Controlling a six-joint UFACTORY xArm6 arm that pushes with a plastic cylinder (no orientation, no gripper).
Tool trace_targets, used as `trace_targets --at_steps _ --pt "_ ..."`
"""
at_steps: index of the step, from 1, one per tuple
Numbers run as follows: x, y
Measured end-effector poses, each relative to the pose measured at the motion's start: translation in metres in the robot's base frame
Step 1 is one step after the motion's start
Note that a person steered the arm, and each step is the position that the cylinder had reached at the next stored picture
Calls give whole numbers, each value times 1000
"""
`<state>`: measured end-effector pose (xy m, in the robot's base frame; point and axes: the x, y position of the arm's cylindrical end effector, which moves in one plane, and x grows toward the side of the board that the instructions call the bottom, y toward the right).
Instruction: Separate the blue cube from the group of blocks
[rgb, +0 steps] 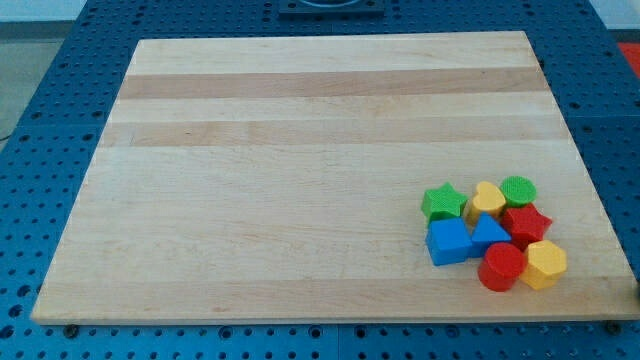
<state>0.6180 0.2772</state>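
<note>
The blue cube (449, 241) sits at the left edge of a tight group of blocks near the view's bottom right of the wooden board (300, 150). It touches a blue triangular block (490, 232) on its right and lies just below a green star (443, 202). The group also holds a yellow block (488, 198), a green round block (518, 190), a red star (526, 223), a red round block (501, 267) and a yellow hexagonal block (545, 264). Only a dark sliver of my tip shows at the right edge of the camera view.
The board lies on a blue perforated table (40, 150). The group is close to the board's right edge and bottom edge. A dark fixture (330, 6) shows at the view's top centre.
</note>
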Motion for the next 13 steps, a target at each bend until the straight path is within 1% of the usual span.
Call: trace_targets --at_steps 1,2,3,6,7,8,9,10,11,13 --pt "0 -87" --pt "0 -126" --pt "-6 -134" --pt "-45 -134" --pt "-53 -148" --pt "-57 -193" --pt "-41 -191" --pt "-29 -158" --pt "-37 -136" --pt "-89 -140"
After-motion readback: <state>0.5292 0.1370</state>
